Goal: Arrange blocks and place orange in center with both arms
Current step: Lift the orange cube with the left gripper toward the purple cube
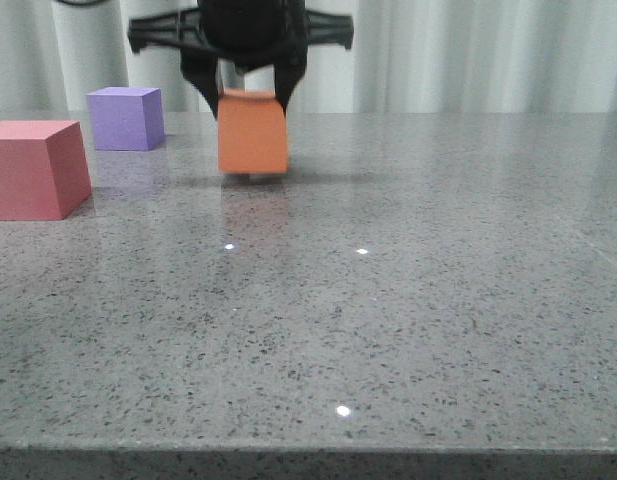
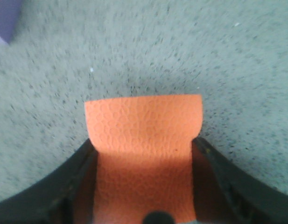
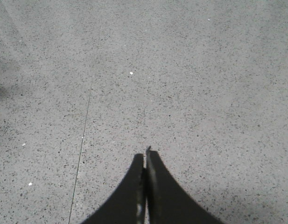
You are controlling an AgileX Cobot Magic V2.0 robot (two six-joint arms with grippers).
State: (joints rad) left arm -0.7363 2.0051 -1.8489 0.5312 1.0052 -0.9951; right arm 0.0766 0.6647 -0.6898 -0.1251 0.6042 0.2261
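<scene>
Nearest your front cam is bare speckled grey bench [image 1: 388, 330], w/ a few small bright light spots on it.

Left claw [image 1: 250, 95]: clamped on the orange cube [image 1: 253, 132], one finger each side near the cube's top. Cube hangs slightly tilted; its lower edge is right at the bench surface, w/ a dark shadow line under it. You can't tell from the front view whether it touches. Left wrist cam shows the same grip: orange cube [image 2: 144, 140] between both black fingers [image 2: 55, 186], textured face up, bench below it.

Outward from there: purple cube [image 1: 126, 118] sits on the bench to the left of the orange one and a bit farther back, apart from it. A corner of the purple cube [image 2: 6, 18] also shows at the edge of the left wrist pic. Red-pink cube [image 1: 36, 168] sits further left and closer to you, cut off by the frame edge, apart from the purple one. Pale curtain [image 1: 468, 55] hangs behind the bench.

Right claw [image 3: 146, 186]: fingers pressed together, nothing between them, over bare bench. It's not visible in the front view.
</scene>
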